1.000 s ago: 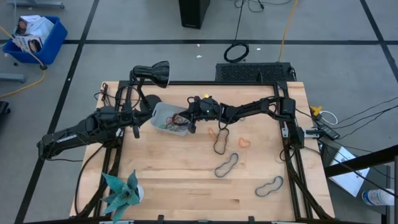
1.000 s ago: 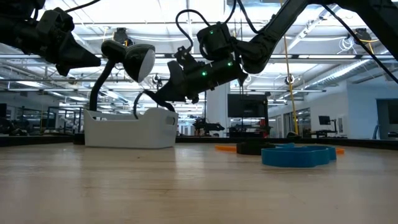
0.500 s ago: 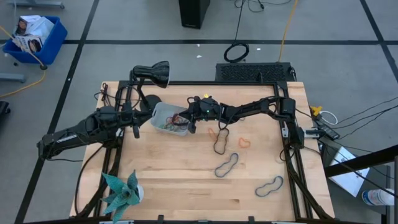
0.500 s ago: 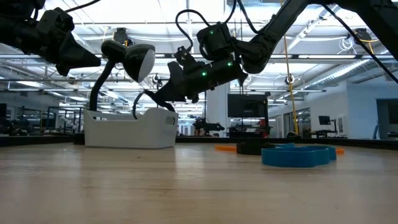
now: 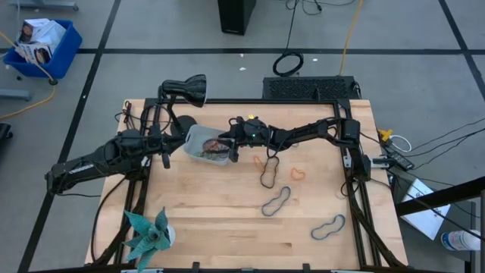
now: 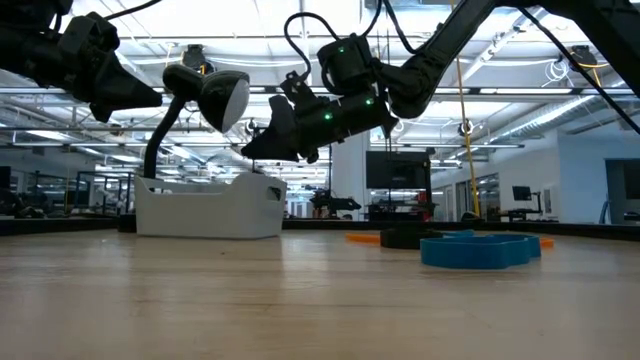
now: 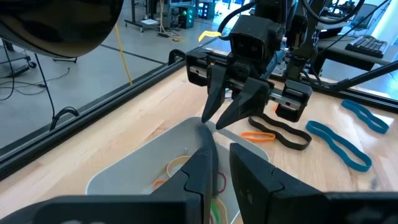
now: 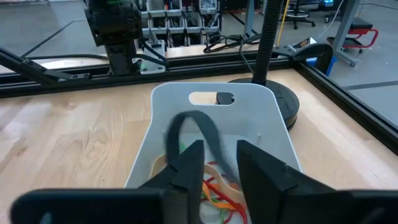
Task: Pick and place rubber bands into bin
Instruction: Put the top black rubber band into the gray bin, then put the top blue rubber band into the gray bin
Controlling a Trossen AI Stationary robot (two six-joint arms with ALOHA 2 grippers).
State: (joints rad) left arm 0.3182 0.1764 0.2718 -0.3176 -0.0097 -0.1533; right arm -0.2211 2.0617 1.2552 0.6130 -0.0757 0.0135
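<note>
Your right tool hangs over the bin, fingers parted, with a dark rubber band dropping from between them into the tray. Your left tool waits just beside the bin's far rim with only a narrow slit between its fingers, holding nothing. Several coloured bands already lie inside. Still out on the table: orange loops, a black one and two blue-grey ones, so you're roughly halfway.

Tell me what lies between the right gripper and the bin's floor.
A black rubber band, blurred, in the air just ahead of the right gripper above the bin: right wrist view.
</note>
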